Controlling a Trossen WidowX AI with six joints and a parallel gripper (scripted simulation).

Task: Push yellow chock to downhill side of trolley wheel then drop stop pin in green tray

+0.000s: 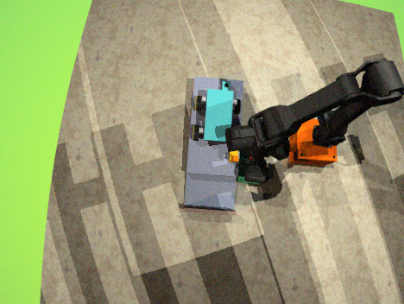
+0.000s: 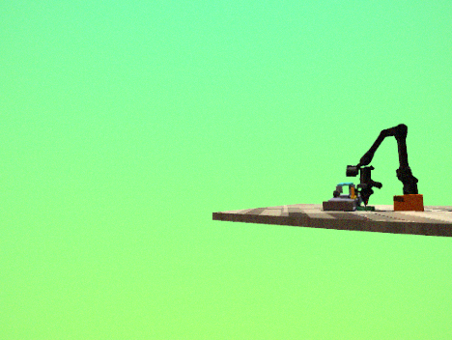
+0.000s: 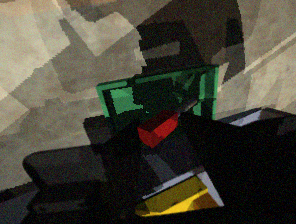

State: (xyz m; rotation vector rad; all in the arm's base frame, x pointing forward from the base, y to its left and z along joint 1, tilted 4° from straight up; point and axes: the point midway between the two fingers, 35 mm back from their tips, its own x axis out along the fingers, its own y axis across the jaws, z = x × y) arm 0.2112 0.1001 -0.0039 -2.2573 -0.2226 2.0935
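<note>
The cyan trolley (image 1: 217, 113) (image 2: 344, 184) stands on the upper part of the grey ramp (image 1: 209, 183) (image 2: 338, 205). The yellow chock (image 1: 234, 156) (image 3: 175, 199) sits on the ramp's right edge just downhill of the trolley; the wheel beside it is hidden by my arm. My gripper (image 1: 252, 167) (image 2: 365, 197) is shut on the red-headed stop pin (image 3: 157, 128) and holds it over the green tray (image 1: 243, 178) (image 3: 116, 97), which stands on the table right of the ramp.
The arm's orange base (image 1: 312, 150) (image 2: 408, 202) stands right of the tray. A small dark shadow (image 1: 355, 147) lies beyond the base. The arm reaches across the trolley's lower right corner.
</note>
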